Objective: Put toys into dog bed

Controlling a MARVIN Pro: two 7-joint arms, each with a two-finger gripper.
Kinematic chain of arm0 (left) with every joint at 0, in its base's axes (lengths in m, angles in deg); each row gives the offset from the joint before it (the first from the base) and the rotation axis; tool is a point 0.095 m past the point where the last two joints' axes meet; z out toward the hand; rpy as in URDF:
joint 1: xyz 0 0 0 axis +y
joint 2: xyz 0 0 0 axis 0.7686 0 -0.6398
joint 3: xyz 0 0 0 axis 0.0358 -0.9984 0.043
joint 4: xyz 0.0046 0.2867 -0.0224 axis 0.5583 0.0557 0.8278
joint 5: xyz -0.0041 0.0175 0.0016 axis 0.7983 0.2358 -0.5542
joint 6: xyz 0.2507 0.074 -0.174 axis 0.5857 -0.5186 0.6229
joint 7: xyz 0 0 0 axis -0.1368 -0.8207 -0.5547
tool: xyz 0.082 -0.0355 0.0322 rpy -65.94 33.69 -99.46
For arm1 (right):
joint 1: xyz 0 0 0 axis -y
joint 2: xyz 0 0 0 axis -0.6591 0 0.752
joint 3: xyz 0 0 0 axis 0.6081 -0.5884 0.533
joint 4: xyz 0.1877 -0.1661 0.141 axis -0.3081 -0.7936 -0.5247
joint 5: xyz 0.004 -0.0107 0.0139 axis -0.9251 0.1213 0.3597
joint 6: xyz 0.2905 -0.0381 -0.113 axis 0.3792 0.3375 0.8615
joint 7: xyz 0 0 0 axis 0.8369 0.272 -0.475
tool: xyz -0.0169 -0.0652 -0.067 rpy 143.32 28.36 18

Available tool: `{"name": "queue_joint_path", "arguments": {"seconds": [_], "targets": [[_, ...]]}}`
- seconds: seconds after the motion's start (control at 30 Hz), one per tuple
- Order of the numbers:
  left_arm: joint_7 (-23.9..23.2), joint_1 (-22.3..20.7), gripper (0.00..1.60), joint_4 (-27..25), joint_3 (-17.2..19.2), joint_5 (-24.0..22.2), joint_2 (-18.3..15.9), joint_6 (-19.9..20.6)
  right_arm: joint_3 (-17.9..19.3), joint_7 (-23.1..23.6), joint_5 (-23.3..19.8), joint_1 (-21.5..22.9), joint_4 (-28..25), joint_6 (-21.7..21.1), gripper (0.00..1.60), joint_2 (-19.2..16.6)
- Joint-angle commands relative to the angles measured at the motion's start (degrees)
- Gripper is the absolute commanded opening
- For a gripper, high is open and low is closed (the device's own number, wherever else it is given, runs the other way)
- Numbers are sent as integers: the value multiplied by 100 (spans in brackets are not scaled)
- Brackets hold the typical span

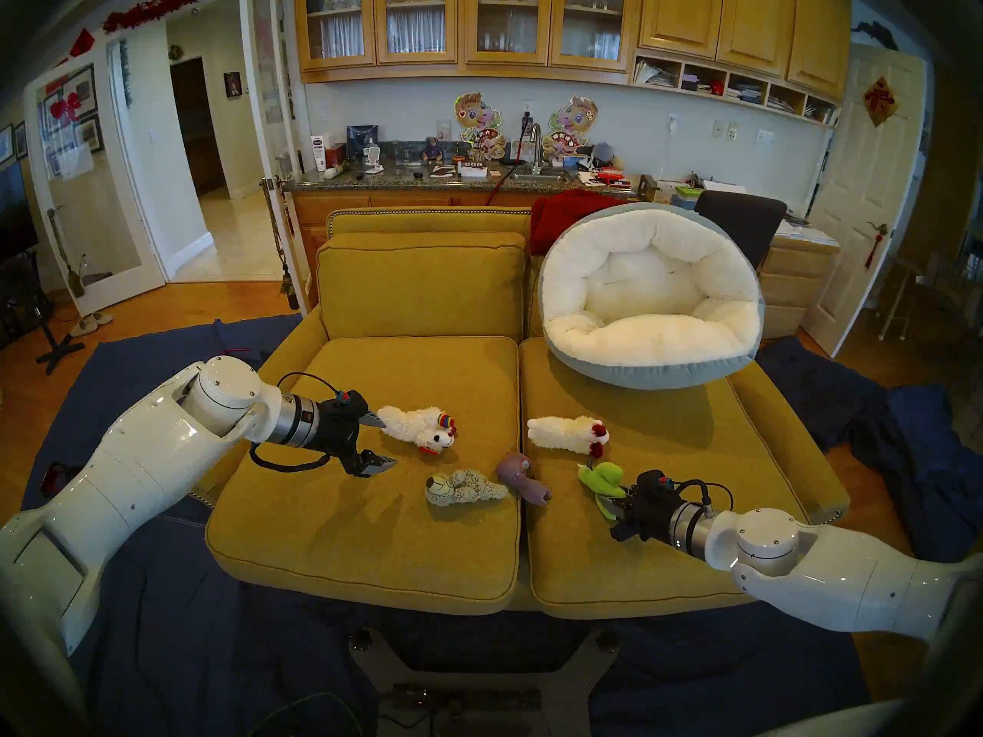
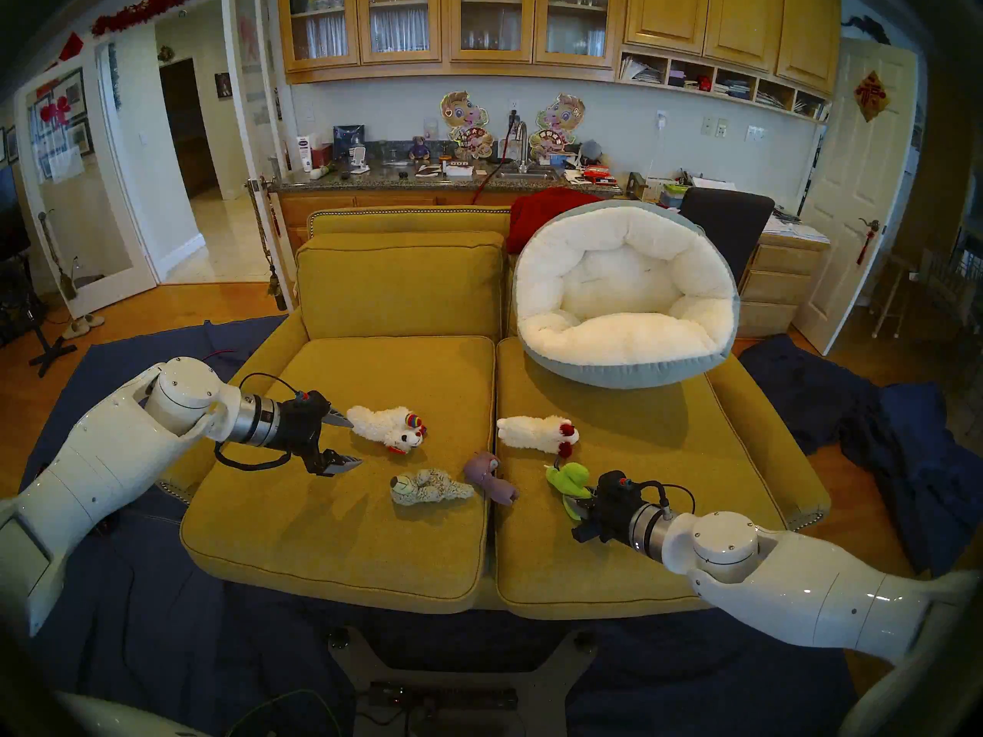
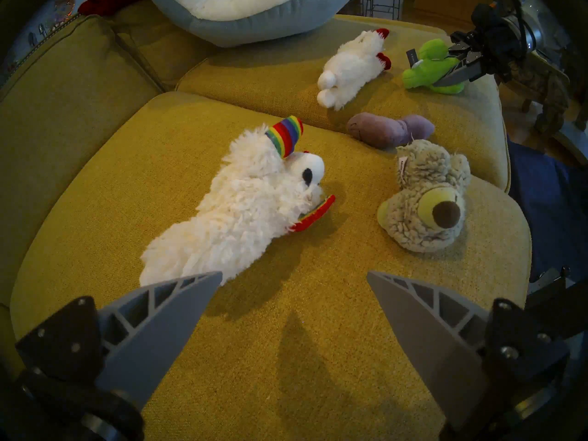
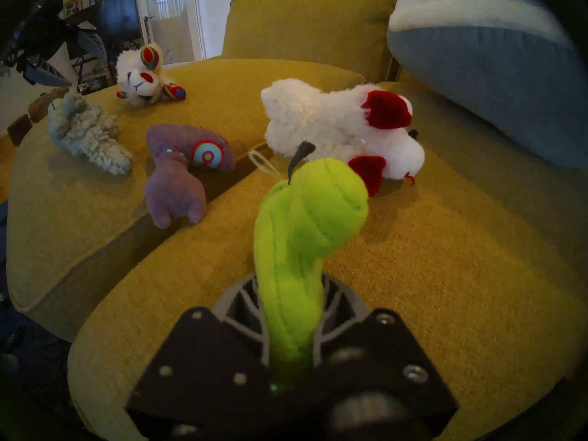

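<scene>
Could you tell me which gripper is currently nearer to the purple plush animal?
Right. The right gripper, shut on the lime-green cactus, sits just right of the purple plush animal. The left gripper, open beside the rainbow-eared lamb, is farther away.

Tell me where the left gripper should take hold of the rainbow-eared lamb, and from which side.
Probably the rear body of the rainbow-eared lamb, from the tail end. It lies flat on the yellow seat cushion, tail towards the open left gripper, head away. One finger is already at its rump, so shift sideways to straddle the narrow body.
</scene>
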Motion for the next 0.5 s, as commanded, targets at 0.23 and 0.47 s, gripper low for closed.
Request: {"name": "queue_joint_path", "arguments": {"seconds": [0.23,0.47], "targets": [[0,-159,160,-55,97,-25,-5,-11,449,-182,-228,21,-916,431,0,-811],[3,-157,160,-56,97,-25,-6,-12,712,-201,-480,275,-1015,301,0,-871]]}}
